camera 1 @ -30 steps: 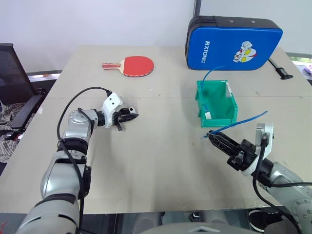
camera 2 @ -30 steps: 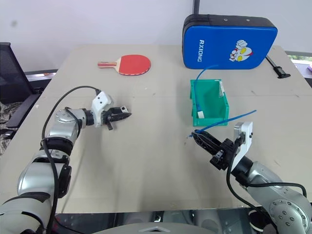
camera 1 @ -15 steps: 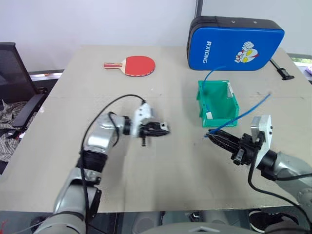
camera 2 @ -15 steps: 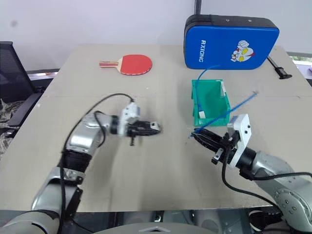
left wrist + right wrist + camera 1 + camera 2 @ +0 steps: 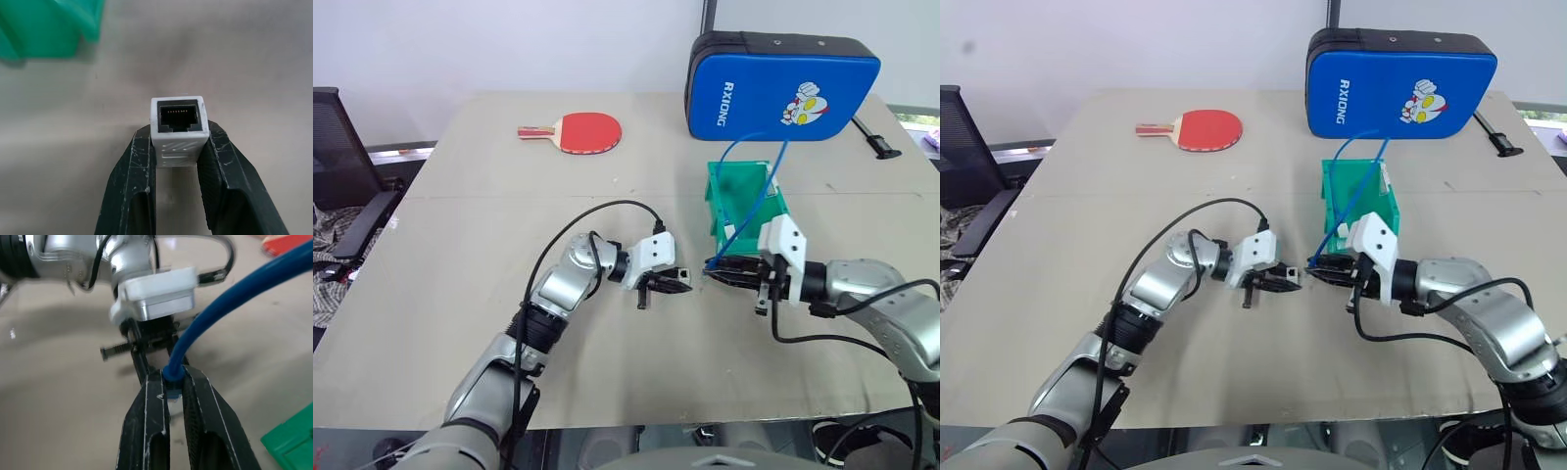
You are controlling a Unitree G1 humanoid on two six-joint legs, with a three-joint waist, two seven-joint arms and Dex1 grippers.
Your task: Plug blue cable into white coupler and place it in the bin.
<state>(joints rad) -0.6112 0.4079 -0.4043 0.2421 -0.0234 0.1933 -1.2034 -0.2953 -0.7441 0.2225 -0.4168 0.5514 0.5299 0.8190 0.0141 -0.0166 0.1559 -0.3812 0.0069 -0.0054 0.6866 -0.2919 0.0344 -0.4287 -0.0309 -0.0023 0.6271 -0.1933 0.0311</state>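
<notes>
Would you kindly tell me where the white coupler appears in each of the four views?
Left eye view: white coupler at centre, in the left gripper.
Right eye view: just right of centre.
Left wrist view: centre, socket facing the camera.
Right wrist view: cannot tell.
Shared landmark: the green bin.

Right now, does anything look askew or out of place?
Nothing stands out. The white coupler sits square between the left gripper's fingers, and the right gripper pinches the blue cable near its plug.
</notes>
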